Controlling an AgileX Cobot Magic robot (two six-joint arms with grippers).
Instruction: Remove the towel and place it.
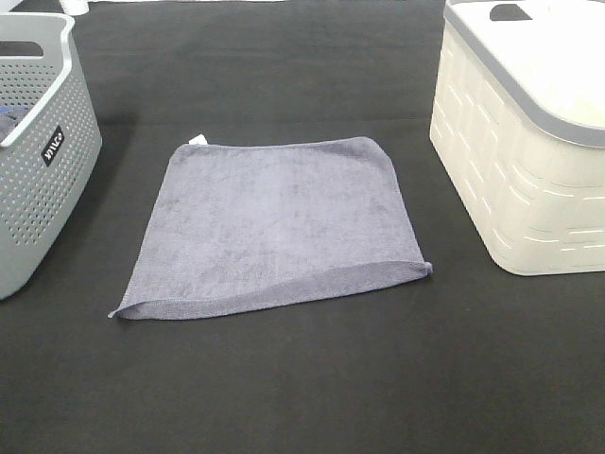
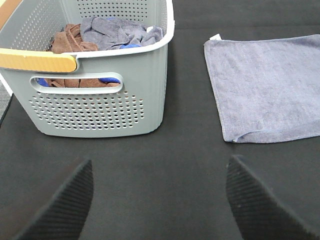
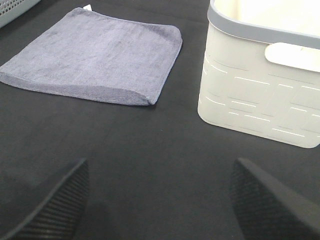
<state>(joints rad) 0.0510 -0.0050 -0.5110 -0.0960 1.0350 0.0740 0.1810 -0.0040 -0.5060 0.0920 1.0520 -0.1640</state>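
A: Although the high camera shows neither arm, the towel (image 1: 279, 222) lies plainly in the middle of the dark surface (image 1: 302, 388), folded flat, its small white tag (image 1: 197, 140) at the far left corner. What gets cut off there?

B: Both baskets. The grey perforated basket (image 1: 43, 180) is clipped by the left edge, the cream basket (image 1: 525, 161) by the right and top edges. Each stands well apart from the towel, nothing lying between. The cream basket's inside is too washed out to read.

A: And the left wrist view?

B: The left tool (image 2: 160, 200) shows only its two dark ribbed fingertips (image 2: 65, 210), set wide apart with bare surface between them, gripping nothing. Ahead stands the grey basket (image 2: 100, 110) with an orange-tan handle (image 2: 37, 61). Inside is a heap of brown (image 2: 70, 40), grey and blue cloths; the basket wall hides most of it, though bits show through the handle slot. The towel (image 2: 265, 90) runs out of frame on one side.

A: The right wrist view?

B: The right tool (image 3: 160, 200) is likewise spread wide and empty, only its fingertips (image 3: 265, 205) visible. The towel (image 3: 95, 62) lies beyond, its folded edge toward the camera, beside the cream basket (image 3: 260, 105), which is cropped. A sliver of the grey basket (image 3: 15, 7) shows at one corner.
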